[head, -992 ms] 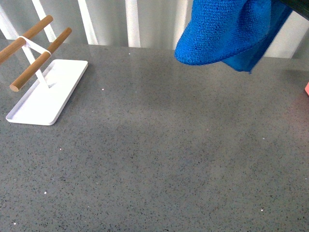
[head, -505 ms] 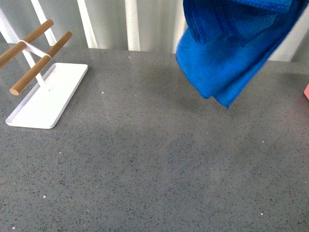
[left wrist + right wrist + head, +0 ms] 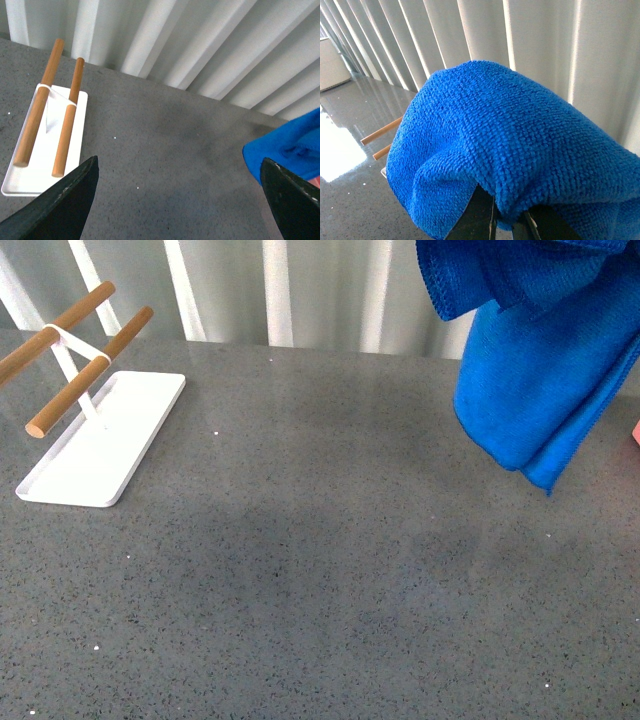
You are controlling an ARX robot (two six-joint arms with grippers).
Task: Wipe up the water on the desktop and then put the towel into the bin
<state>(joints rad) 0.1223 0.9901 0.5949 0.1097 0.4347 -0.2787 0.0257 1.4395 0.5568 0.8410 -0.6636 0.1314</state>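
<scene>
The towel [image 3: 535, 370] is up in the air at the far right of the front view. It hangs in thick folds well clear of the tabletop [image 3: 320, 580], lowest corner dangling over the right-hand part of the surface. From that camera it hides whatever holds it.

The right wrist view sorts that out. The cloth is draped over the right tool [image 3: 506, 226] like a hood, and two dark fingers [image 3: 479, 215] poke out underneath. They're pressed close with a fold of blue nipped between them, so it's clamped onto the towel. The cloth fills most of that picture.

The left tool [image 3: 178, 162] is spread wide with nothing in it, hovering above bare tabletop. Its wrist view catches the towel off to one side.

Other stuff: a white tray [image 3: 95, 455] sits far left on the tabletop, well apart from the towel. Two wooden rods [image 3: 88, 372] lie side by side on a thin white stand above it. White slats [image 3: 277, 290] run along the back edge. A sliver of something pink [image 3: 636, 430] peeks in at the right edge near the hanging cloth, too little showing to say what it is. The middle of the tabletop has faint cloudy patches, and I can't tell if that's wet or just reflection.
</scene>
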